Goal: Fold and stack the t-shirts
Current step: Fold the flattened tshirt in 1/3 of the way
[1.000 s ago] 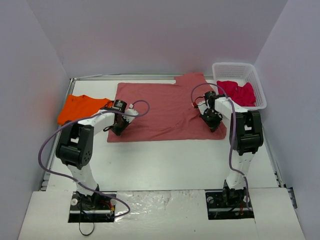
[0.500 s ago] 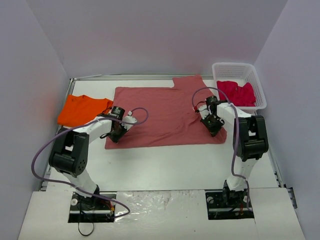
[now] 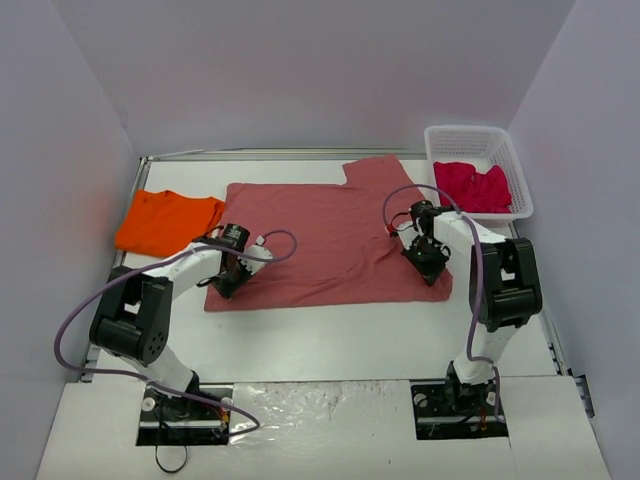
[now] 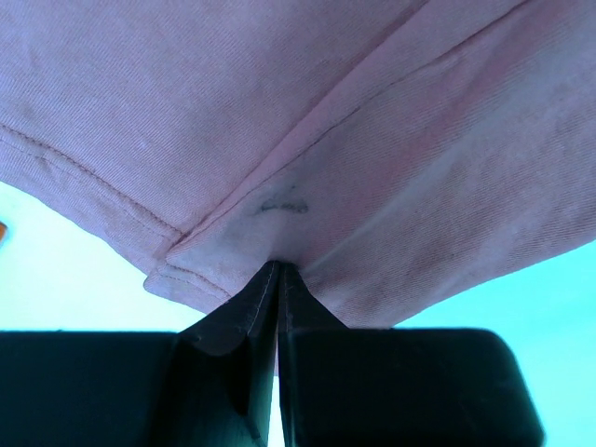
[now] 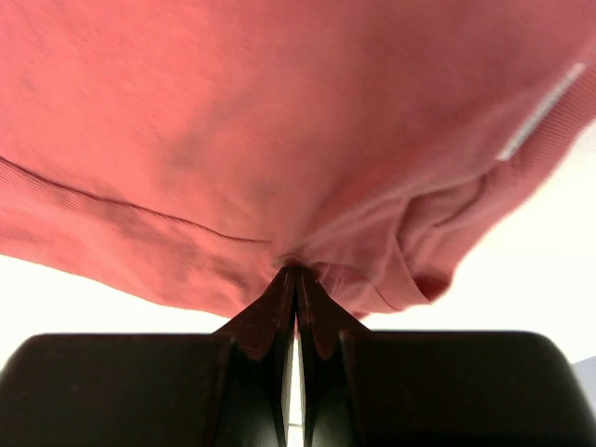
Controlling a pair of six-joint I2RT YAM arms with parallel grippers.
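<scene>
A large brick-red t-shirt (image 3: 330, 235) lies spread flat across the middle of the table. My left gripper (image 3: 226, 281) is shut on its near left corner, where hemmed cloth (image 4: 279, 186) bunches at the fingertips (image 4: 278, 268). My right gripper (image 3: 430, 262) is shut on the near right edge, with a fold of cloth (image 5: 279, 140) pinched at its tips (image 5: 296, 272). An orange t-shirt (image 3: 168, 220) lies folded at the far left. A crimson-pink t-shirt (image 3: 473, 185) sits crumpled in the white basket (image 3: 478, 137).
The white basket stands at the back right corner. Purple walls close in the table on three sides. Purple cables (image 3: 90, 300) loop from both arms. The arm bases (image 3: 185, 410) sit at the near edge on a white board.
Both grippers have pulled the brick-red shirt toward the near edge. Its near edge now lies lower on the table and the cloth is flatter.
</scene>
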